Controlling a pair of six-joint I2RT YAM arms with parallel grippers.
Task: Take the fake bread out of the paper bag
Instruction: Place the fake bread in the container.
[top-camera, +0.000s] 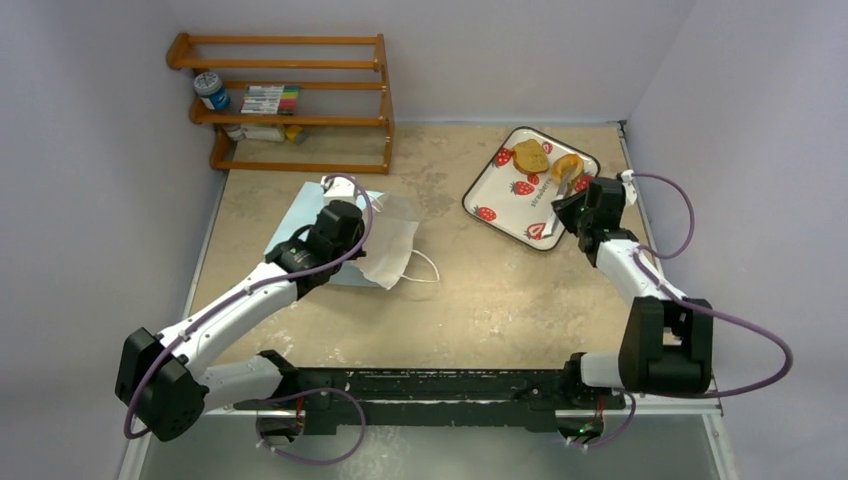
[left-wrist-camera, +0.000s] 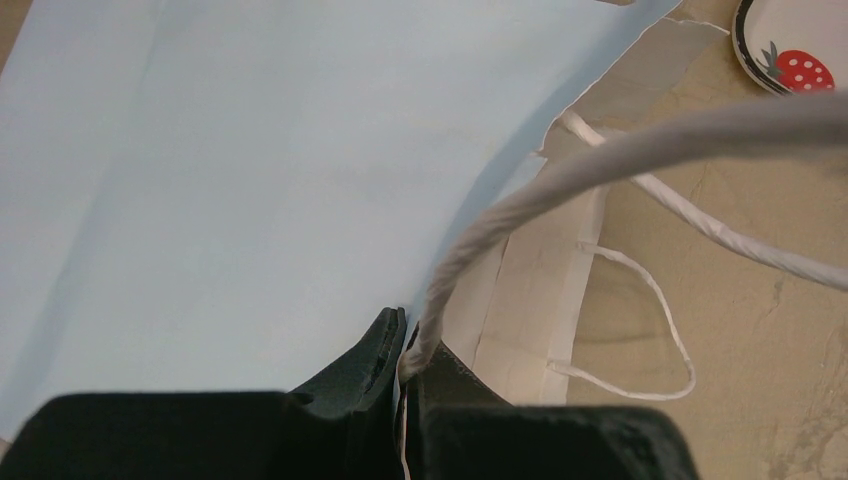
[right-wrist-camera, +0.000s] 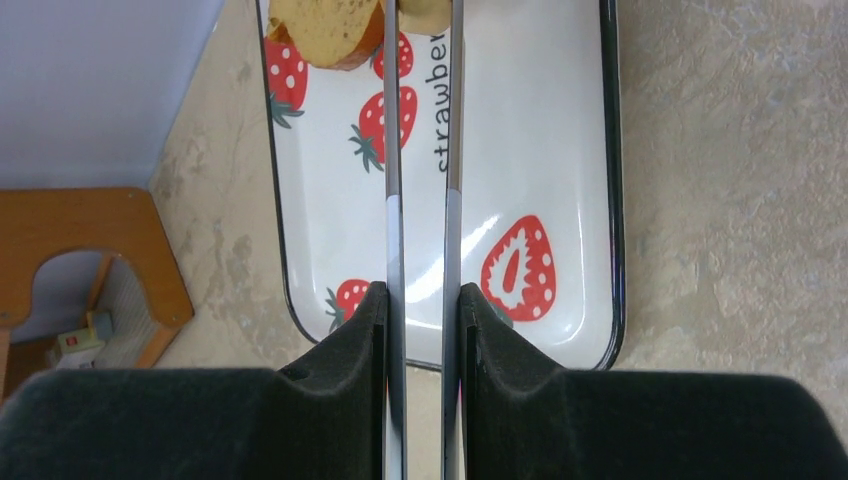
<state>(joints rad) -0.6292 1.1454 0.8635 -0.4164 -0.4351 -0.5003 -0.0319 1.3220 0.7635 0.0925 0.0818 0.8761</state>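
Note:
The light blue paper bag (top-camera: 300, 215) lies on the table with one edge held up, its white mouth (top-camera: 392, 245) facing right. My left gripper (top-camera: 338, 215) is shut on the bag's edge where a white cord handle (left-wrist-camera: 560, 180) is attached; in the left wrist view the gripper (left-wrist-camera: 405, 345) pinches paper and cord over the bag (left-wrist-camera: 250, 180). A toast-like slice (top-camera: 530, 155) and an orange-tan doughnut (top-camera: 567, 165) lie on the strawberry tray (top-camera: 500, 180). My right gripper (top-camera: 583, 207) is shut on metal tongs (right-wrist-camera: 394, 150) that reach over the tray (right-wrist-camera: 540, 120) to the doughnut.
A wooden shelf rack (top-camera: 290, 100) with a jar and markers stands at the back left; its foot shows in the right wrist view (right-wrist-camera: 80, 250). The bag's second cord handle (top-camera: 425, 265) lies loose on the table. Walls close off the left, back and right.

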